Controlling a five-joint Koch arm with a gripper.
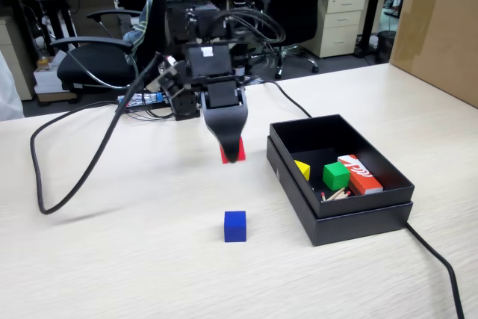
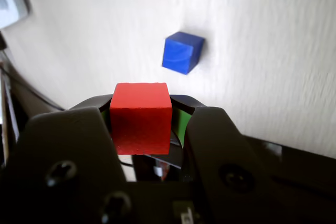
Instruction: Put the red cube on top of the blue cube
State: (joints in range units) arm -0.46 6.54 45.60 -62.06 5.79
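while the hand (image 2: pixel 142 129) grips the matte red cube (image 2: pixel 140 117), the blue cube (image 2: pixel 182 52) sits on pale woodgrain.

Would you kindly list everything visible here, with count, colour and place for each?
red cube: 1, red, held in the gripper above the table
blue cube: 1, blue, on the table in front of the gripper
box: 1, black, open, right of the blue cube in the fixed view
green cube: 1, green, inside the box
yellow block: 1, yellow, inside the box
orange-red box: 1, white markings, inside the box
table: 1, light wood
gripper: 1, black, shut on the red cube
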